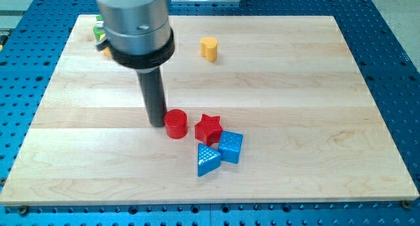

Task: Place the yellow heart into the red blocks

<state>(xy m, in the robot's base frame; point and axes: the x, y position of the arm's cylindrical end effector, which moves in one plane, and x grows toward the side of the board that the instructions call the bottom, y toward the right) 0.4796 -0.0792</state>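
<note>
While beside the red cylinder (175, 124), my tip (157, 123), jawless end effector, far from yellow heart (209, 48).

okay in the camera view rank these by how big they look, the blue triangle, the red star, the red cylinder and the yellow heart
1. Blue triangle
2. Red star and red cylinder: too alike to rank.
3. Yellow heart, though it sits nearer the view's top, likely farther from the camera, so its true size may match the others.
</note>
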